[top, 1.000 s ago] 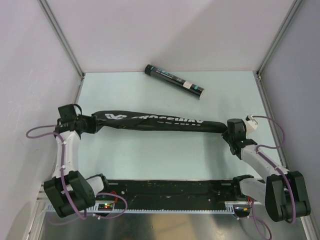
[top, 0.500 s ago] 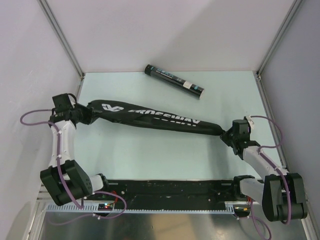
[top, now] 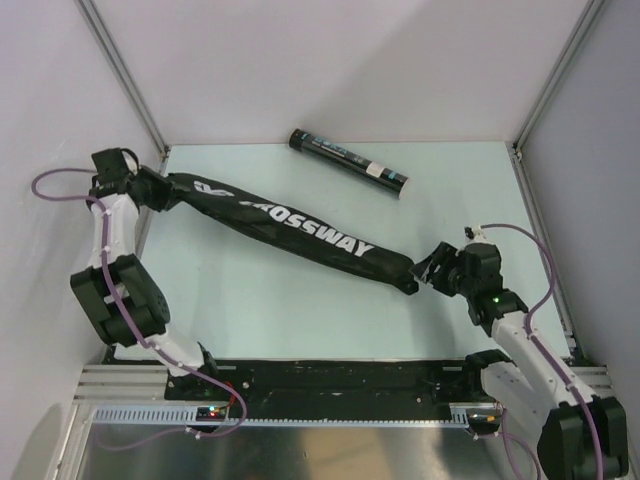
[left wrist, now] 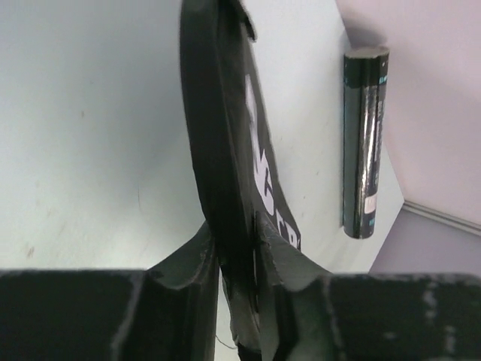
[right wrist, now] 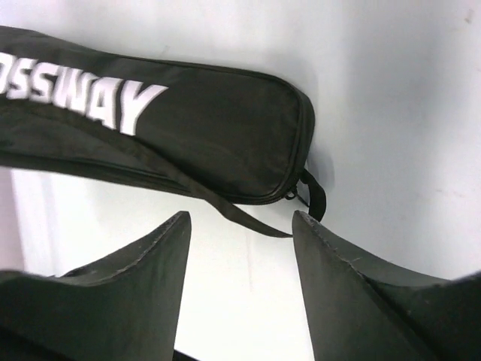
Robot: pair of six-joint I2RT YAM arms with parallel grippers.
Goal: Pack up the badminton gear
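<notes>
The long black bag point(top: 300, 232) lettered CROSSWAY lies slanted across the table, from the back left down to the right. My left gripper point(top: 160, 190) is shut on its back-left end; in the left wrist view both fingers point(left wrist: 239, 256) pinch the bag's point(left wrist: 218, 113) edge. My right gripper point(top: 432, 268) stands open just off the bag's right end. In the right wrist view nothing sits between its fingers point(right wrist: 240, 218), and the bag's point(right wrist: 210, 128) zipped end and thin strap lie just beyond the tips. The dark teal-printed tube point(top: 348, 162) lies at the back, also visible in the left wrist view point(left wrist: 364, 143).
Pale walls close in the table on the left point(top: 60, 120), back and right point(top: 590, 150), with metal corner posts. A black rail point(top: 340, 375) runs along the near edge between the arm bases. Bare pale-green table point(top: 300, 320) lies between bag and rail.
My left gripper carried the bag's left end toward the back-left corner. My right gripper opened and let go of the right end. The bag went from level to slanted.
</notes>
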